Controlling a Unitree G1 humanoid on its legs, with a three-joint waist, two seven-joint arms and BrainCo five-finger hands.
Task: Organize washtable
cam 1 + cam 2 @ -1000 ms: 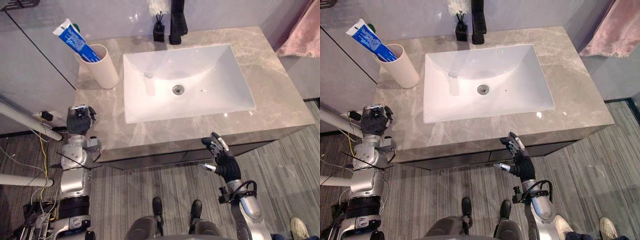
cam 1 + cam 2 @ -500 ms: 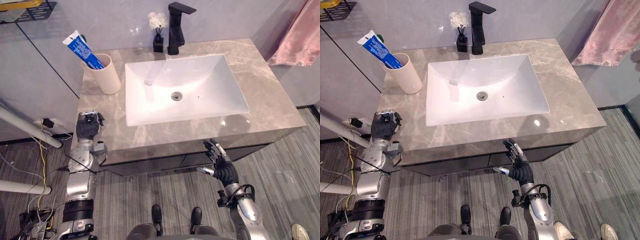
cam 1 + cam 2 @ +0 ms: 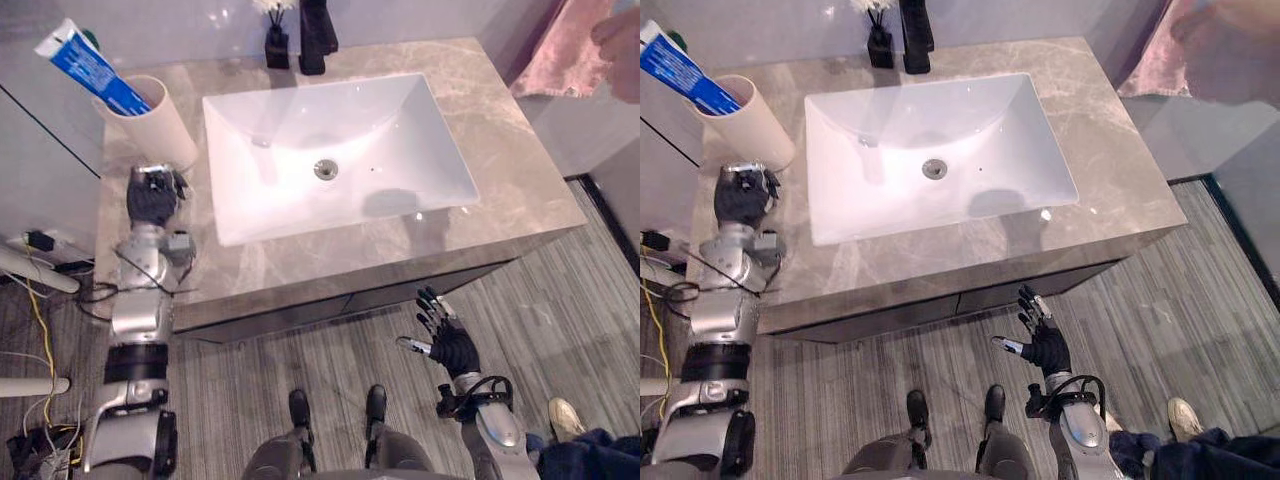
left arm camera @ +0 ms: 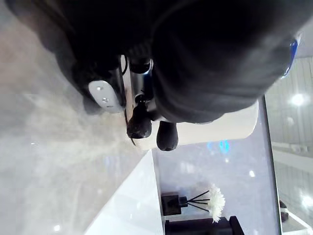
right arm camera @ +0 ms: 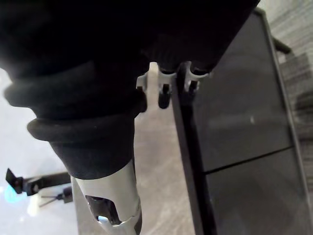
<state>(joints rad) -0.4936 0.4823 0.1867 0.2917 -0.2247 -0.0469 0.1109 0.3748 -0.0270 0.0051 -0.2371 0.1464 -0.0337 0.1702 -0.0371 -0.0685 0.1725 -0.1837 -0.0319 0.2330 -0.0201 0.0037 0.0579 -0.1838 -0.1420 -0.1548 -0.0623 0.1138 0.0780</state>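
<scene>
At the far-left corner of the marble desk (image 3: pixel 500 170), a blue toothpaste tube (image 3: pixel 85 68) leans out of a cream cup (image 3: pixel 150 125). The cup appears already set to the left of the basin, where it keeps the tube upright and clear of the water. Just near of the cup, the left robot hand (image 3: pixel 152 195) hovers over the desk's left edge, its fingers (image 4: pixel 139 122) relaxed and holding nothing, pointed toward the cup as if ready to steady or shift it. Along the far edge stand a small reed diffuser (image 3: pixel 277 45) and a black tap (image 3: pixel 315 30), both tucked behind the white basin (image 3: pixel 400 150) at centre, which lies empty. Right of centre, the right robot hand (image 3: pixel 452 345) hangs below the desk's near edge above the wooden floor (image 3: pixel 250 360), fingers spread wide and empty, well apart from anything to tidy. At the far right a pink towel (image 3: pixel 565 55) hangs, with a person's hand (image 3: pixel 620 35) beside it. Little seems left to arrange.
</scene>
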